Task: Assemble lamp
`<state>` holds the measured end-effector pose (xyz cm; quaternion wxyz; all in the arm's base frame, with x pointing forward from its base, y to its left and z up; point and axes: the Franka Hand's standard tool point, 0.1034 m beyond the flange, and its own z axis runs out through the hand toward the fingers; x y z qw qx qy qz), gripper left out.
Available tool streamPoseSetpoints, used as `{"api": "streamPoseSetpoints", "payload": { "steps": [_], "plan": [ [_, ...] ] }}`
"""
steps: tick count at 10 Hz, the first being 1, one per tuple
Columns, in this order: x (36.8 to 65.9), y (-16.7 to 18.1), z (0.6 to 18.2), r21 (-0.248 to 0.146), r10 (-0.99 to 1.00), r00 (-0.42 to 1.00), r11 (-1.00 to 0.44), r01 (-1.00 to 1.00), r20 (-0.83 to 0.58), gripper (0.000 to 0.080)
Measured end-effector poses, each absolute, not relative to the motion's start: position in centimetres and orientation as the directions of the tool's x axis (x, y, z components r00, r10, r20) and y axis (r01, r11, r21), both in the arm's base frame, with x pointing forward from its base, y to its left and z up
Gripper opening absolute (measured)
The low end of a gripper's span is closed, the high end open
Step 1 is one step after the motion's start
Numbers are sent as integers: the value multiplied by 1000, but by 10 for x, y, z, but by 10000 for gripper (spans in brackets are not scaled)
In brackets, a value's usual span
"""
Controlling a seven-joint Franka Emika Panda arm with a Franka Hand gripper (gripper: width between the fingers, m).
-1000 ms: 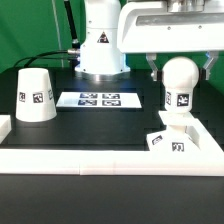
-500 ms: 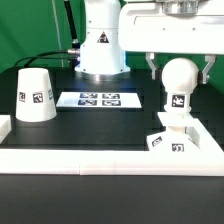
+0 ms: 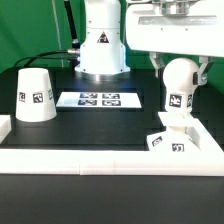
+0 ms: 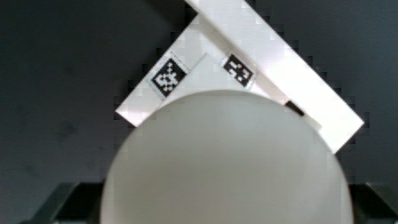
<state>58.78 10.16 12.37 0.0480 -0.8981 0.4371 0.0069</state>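
The ball-shaped bulb (image 3: 179, 85) stands upright with its stem in the small blocky base (image 3: 168, 141) at the exterior view's right, near the front rim. My gripper (image 3: 180, 68) reaches down from above. Its fingers straddle the bulb's ball, one on each side, pressing against it, so the gripper is closed on the bulb. In the wrist view the bulb (image 4: 222, 160) fills most of the picture, with the tagged base (image 4: 178, 92) beyond it and dark fingertips (image 4: 64, 205) at the edges. The cone-shaped shade (image 3: 34, 95) stands alone at the exterior view's left.
The marker board (image 3: 100, 100) lies flat at the middle back of the black table. The robot's glossy white body (image 3: 100, 45) stands behind it. A raised white rim (image 3: 110, 160) runs along the front and sides of the table.
The fingers have stayed closed on the bulb from both sides. The bulb has turned in place; the base and shade have not moved.
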Motion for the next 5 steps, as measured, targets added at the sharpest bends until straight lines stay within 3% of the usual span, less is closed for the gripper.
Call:
{"api": "streamPoseSetpoints", "payload": {
  "steps": [1, 5],
  "plan": [
    [587, 102, 123, -80, -789, 612, -607, -791, -56, 643],
    [587, 106, 123, -85, -675, 737, -732, -676, -40, 696]
  ]
}}
